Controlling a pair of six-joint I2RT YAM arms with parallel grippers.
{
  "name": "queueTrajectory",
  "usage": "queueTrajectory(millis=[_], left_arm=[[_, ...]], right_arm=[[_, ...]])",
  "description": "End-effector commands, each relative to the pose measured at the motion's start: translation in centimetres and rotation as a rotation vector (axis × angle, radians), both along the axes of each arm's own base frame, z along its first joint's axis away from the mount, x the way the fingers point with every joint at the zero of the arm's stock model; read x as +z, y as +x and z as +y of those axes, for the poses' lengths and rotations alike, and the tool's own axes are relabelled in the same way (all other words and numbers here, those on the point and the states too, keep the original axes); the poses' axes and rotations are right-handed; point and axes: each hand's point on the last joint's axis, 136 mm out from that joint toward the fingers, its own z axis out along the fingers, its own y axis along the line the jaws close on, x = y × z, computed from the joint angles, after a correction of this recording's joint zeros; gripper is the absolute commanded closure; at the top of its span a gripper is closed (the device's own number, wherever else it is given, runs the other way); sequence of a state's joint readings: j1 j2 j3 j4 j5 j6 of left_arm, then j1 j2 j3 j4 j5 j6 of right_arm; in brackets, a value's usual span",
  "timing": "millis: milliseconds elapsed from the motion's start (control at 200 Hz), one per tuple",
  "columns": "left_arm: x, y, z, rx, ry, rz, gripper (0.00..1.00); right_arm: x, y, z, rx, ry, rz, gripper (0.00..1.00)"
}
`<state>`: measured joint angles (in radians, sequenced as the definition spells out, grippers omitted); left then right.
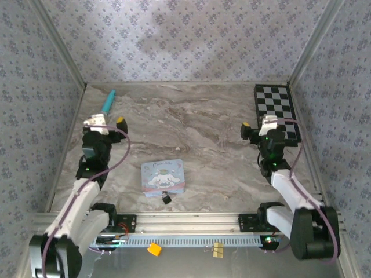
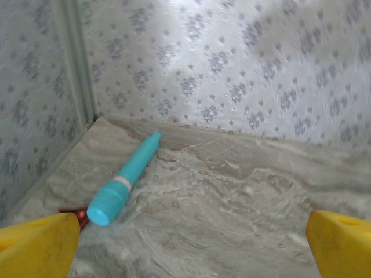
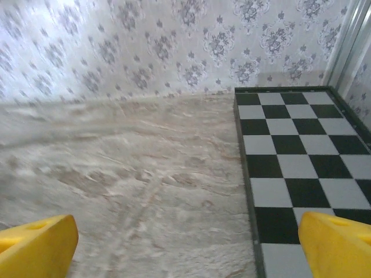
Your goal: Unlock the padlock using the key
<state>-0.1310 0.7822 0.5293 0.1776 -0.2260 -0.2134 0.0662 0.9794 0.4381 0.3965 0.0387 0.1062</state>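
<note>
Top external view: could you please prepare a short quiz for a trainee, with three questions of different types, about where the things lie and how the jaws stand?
1. Multiple choice. Where does the padlock lie?
A) in the far right corner
B) just by the near edge of the pale blue cartoon tin
C) on top of the tin's lid

2. True or false. The left and right jaws both stand open and hold nothing.

3. Short answer. Name the flat thing that lies at the far right of the scene.

Key
1. B
2. True
3. The checkerboard mat
</note>
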Motion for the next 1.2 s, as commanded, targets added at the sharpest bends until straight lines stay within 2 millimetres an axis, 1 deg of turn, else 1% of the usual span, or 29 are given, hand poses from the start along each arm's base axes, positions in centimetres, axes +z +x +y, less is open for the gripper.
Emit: queueTrajectory(millis=[0, 25, 65, 95, 115, 155, 195, 255, 295, 415, 475, 525, 560, 650, 730, 825, 910, 969, 1079, 1194], left_arm=[[-4.7, -4.2, 2.8, 0.232, -0.263, 0.23, 0.0], [-5.4, -5.3, 3.5, 0.293, -0.311, 0.257, 0.0], [-6.5, -7.2, 4.5, 0.389, -0.378, 0.289, 0.0], [-7.0, -8.1, 4.9, 0.41, -0.394, 0.303, 0.0], [-7.2, -8.5, 4.8, 0.394, -0.389, 0.308, 0.0], [-7.5, -8.9, 4.1, 0.332, -0.383, 0.311, 0.0], [-7.8, -9.3, 3.5, 0.28, -0.388, 0.309, 0.0], [-8.0, -9.9, 2.1, 0.194, -0.42, 0.303, 0.0], [-8.0, -10.1, 0.8, 0.125, -0.463, 0.301, 0.0], [-8.2, -10.0, -4.2, -0.124, -0.641, 0.337, 0.0], [-9.2, -10.1, -6.1, -0.19, -0.687, 0.388, 0.0], [-10.2, -10.6, -6.7, -0.174, -0.668, 0.432, 0.0], [-10.5, -10.9, -7.1, -0.174, -0.635, 0.437, 0.0], [-9.9, -11.5, -8.7, -0.245, -0.537, 0.401, 0.0], [-9.3, -11.8, -9.8, -0.296, -0.467, 0.382, 0.0], [-9.3, -11.7, -11.6, -0.351, -0.424, 0.383, 0.0], [-8.8, -11.5, -13.4, -0.404, -0.394, 0.374, 0.0], [-8.3, -11.4, -14.7, -0.441, -0.367, 0.359, 0.0], [-7.6, -11.1, -16.9, -0.507, -0.322, 0.341, 0.0], [-7.2, -10.9, -18.3, -0.529, -0.289, 0.34, 0.0]], right_arm=[[0.5, -1.9, 0.3, -0.053, 0.252, 0.108, 0.01], [0.3, -2.5, -0.4, -0.111, 0.309, 0.141, 0.01], [-0.8, -4.0, -1.7, -0.245, 0.418, 0.215, 0.01], [-1.5, -4.9, -2.0, -0.294, 0.507, 0.257, 0.01], [-1.5, -5.0, -1.7, -0.264, 0.519, 0.264, 0.01], [-1.0, -4.7, -0.6, -0.139, 0.482, 0.249, 0.01], [-1.3, -4.8, 0.1, -0.093, 0.49, 0.263, 0.01], [-3.0, -5.6, 0.7, -0.082, 0.488, 0.358, 0.01], [-4.1, -6.2, 1.4, -0.067, 0.485, 0.435, 0.01], [-6.4, -8.4, 4.3, 0.005, 0.427, 0.646, 0.01], [-7.2, -9.8, 5.3, 0.019, 0.354, 0.71, 0.01], [-7.4, -10.6, 6.2, 0.038, 0.297, 0.735, 0.01], [-7.8, -11.8, 6.9, 0.055, 0.262, 0.775, 0.01], [-8.2, -13.7, 8.3, 0.084, 0.2, 0.824, 0.02], [-9.3, -15.4, 9.1, 0.083, 0.174, 0.876, 0.02], [-10.8, -17.1, 9.3, 0.052, 0.153, 0.935, 0.04], [-11.9, -18.4, 8.9, 0.007, 0.148, 0.978, 0.06], [-12.5, -19.3, 8.8, -0.012, 0.161, 1.003, 0.07], [-14.0, -20.9, 9.4, -0.025, 0.208, 1.05, 0.11], [-15.4, -22.6, 9.9, -0.034, 0.237, 1.096, 0.15]])
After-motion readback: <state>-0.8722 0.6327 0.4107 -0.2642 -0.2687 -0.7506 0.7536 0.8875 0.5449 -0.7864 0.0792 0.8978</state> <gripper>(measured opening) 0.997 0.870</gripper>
